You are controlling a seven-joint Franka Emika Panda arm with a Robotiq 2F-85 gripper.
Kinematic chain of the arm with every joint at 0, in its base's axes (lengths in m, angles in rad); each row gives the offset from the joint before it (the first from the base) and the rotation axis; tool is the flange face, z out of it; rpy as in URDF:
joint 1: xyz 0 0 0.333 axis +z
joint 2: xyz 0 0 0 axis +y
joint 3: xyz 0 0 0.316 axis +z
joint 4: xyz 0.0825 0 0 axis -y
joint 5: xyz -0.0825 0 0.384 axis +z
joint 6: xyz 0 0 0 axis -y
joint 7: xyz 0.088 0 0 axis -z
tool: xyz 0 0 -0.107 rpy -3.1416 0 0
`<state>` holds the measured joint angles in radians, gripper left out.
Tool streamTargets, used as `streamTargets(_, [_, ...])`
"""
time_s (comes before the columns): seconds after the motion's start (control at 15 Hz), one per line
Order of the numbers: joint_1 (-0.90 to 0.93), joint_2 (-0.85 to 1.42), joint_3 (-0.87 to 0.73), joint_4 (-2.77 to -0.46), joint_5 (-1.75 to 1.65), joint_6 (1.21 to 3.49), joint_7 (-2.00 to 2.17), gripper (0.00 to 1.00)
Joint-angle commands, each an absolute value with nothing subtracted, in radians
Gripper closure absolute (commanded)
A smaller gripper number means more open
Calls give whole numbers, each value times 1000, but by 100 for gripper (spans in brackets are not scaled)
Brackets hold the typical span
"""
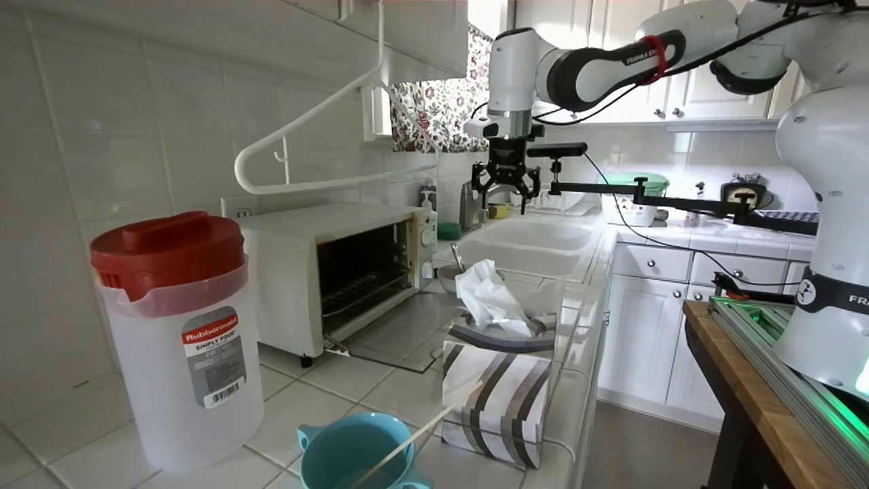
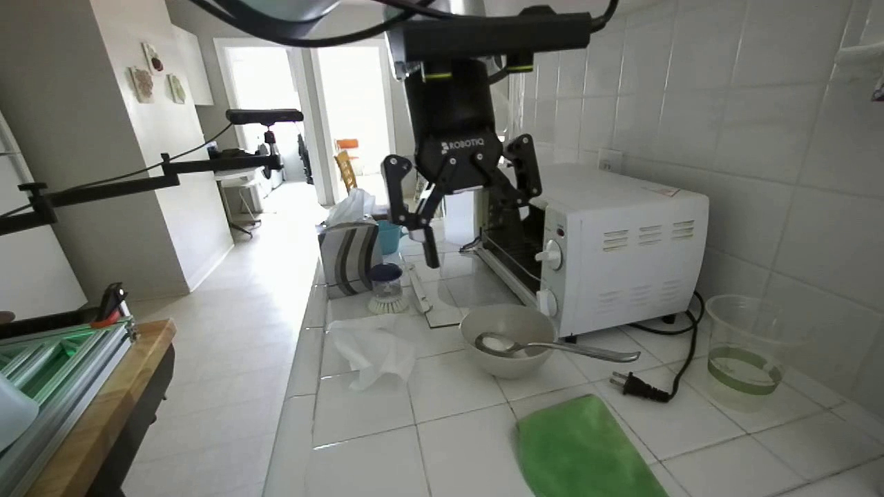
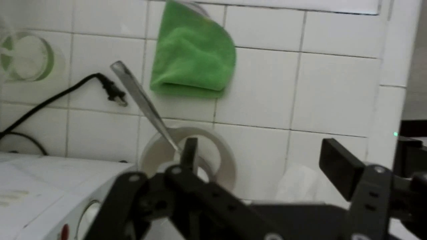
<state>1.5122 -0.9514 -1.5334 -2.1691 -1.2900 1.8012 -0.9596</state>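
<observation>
Holds the claw (image 3: 262, 156) spread in mid-air. Has below it a bowl (image 2: 507, 368) containing a spoon (image 2: 583, 351) and, beside the claw, an open toaster oven (image 2: 628, 255). Shows farther from the claw a clear cup (image 2: 742, 367), then a striped tissue box (image 1: 495, 407) and a blue pot (image 1: 339, 441) holding a stick (image 1: 428, 426). Has white tiled counter (image 2: 463, 449) beneath the claw, bright doorways (image 2: 349, 103) well beyond.

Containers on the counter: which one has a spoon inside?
The bowl beside the toaster oven: the spoon crosses its rim. The blue cup holds a stick; the clear tub and lidded pitcher show no spoon.
</observation>
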Motion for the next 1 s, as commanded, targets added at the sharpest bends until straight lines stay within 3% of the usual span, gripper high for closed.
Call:
streamTargets(0.0, [1458, -881, -1476, -2190, -1111, 1700, -866, 0])
streamTargets(0.53, [1446, -861, -1459, -2198, -1039, 1727, -870, 0])
streamTargets(0.93, [1544, -728, -1485, -2181, -1006, 1730, -494, 0])
